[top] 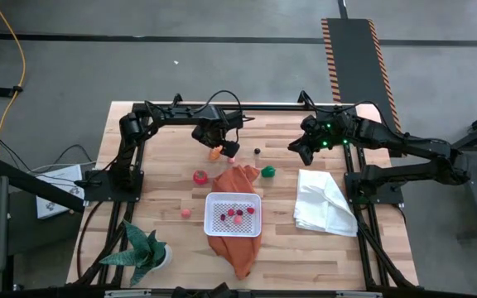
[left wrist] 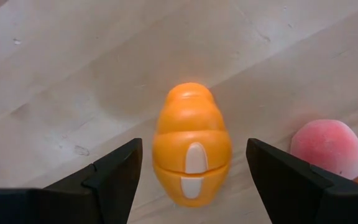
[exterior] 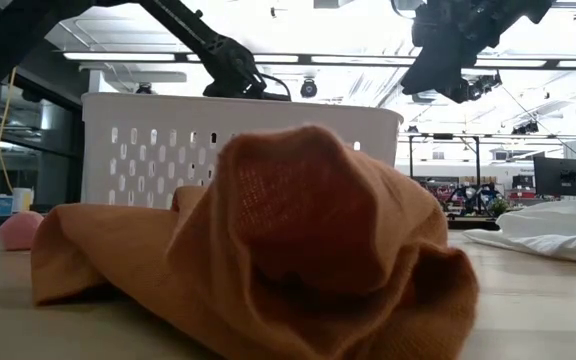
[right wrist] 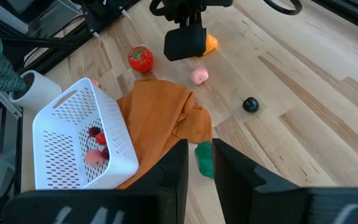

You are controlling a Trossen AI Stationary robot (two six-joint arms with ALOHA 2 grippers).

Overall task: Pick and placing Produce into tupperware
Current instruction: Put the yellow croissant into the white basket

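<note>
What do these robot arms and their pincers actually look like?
Both arms are dark, jointed tubes with black cables along them. The right arm shows small green lights near its wrist. The left gripper and right gripper each have two flat, dark, wedge-shaped fingers.

The tupperware (produce inside) sits on a cloth, potted plant to its left.

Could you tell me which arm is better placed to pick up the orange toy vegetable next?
The left. Its left gripper hangs open right over the orange toy vegetable, fingers on either side. The right gripper waits farther off, near the white cloth.
</note>
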